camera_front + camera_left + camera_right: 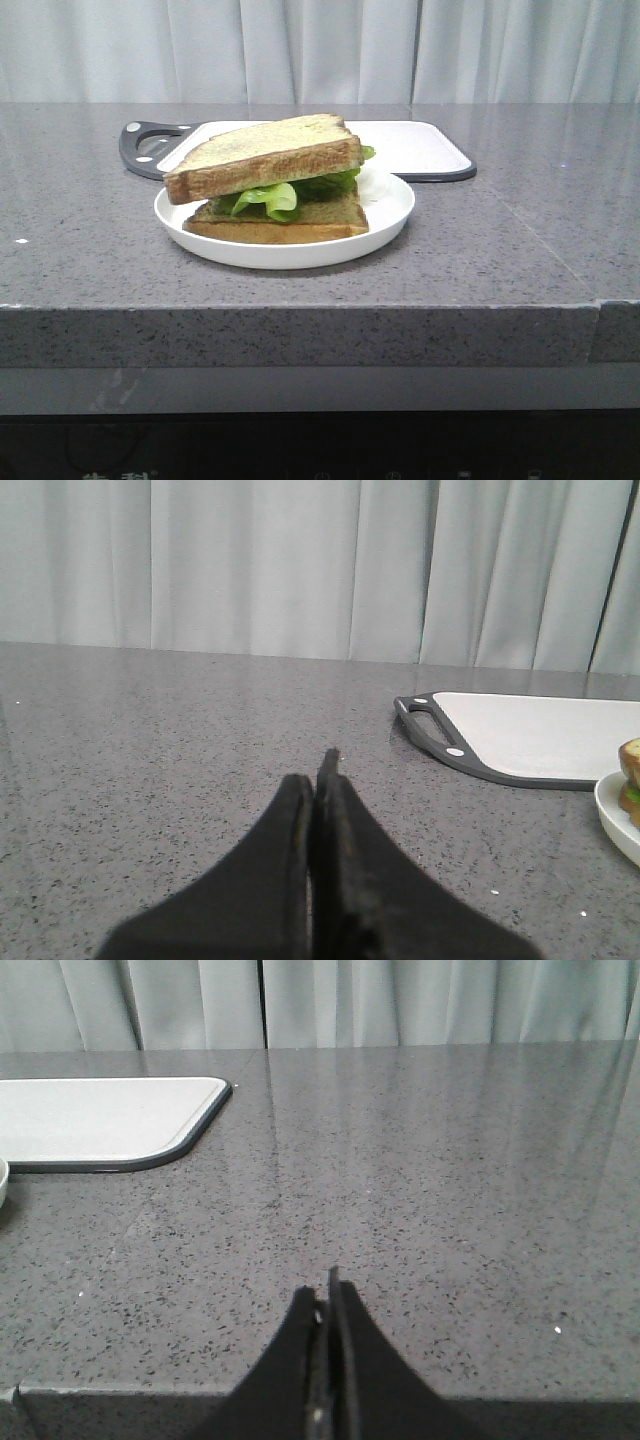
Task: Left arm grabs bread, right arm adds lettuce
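A thick toast slice, the bread [265, 155], lies tilted on top of the green ruffled lettuce [290, 193], which lies on a thinner toast slice [285, 222] in a white plate [390, 215]. Neither arm shows in the front view. My left gripper [315, 775] is shut and empty, low over the counter, well away from the plate [615, 820], whose edge shows with a bit of the sandwich [630, 775]. My right gripper [325, 1290] is shut and empty near the counter's front edge, apart from the plate's rim [3, 1180].
A white cutting board with a dark grey rim and handle [420, 150] lies behind the plate; it also shows in the left wrist view [540, 735] and the right wrist view [100, 1120]. Grey speckled counter [500, 260], curtain behind.
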You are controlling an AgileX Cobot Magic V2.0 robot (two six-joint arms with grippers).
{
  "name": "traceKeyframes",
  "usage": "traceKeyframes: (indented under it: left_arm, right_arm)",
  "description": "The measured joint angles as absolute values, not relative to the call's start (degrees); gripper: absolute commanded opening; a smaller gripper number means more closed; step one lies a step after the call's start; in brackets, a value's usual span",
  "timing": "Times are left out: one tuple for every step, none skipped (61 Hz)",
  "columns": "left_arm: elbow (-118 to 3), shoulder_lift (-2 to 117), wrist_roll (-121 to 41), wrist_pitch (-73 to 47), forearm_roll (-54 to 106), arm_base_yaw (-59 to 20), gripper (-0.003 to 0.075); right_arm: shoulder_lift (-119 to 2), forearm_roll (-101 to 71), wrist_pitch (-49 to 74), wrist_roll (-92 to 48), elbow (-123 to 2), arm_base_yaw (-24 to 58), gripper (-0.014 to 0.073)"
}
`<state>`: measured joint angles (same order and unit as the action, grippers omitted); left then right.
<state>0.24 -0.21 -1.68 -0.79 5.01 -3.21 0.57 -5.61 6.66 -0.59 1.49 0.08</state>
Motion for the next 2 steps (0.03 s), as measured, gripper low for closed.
traceKeyframes:
  left_arm:
    - [0.24,-0.21,-1.68,-0.79,5.01,-3.21,-0.0020]
    - [0.24,-0.21,-1.68,-0.79,5.01,-3.21,-0.0020]
  right_arm:
    - [0.57,-5.61,6.66,-0.59,1.49,0.08,-0.0118]
    - [0.57,-5.61,6.66,-0.59,1.49,0.08,-0.0118]
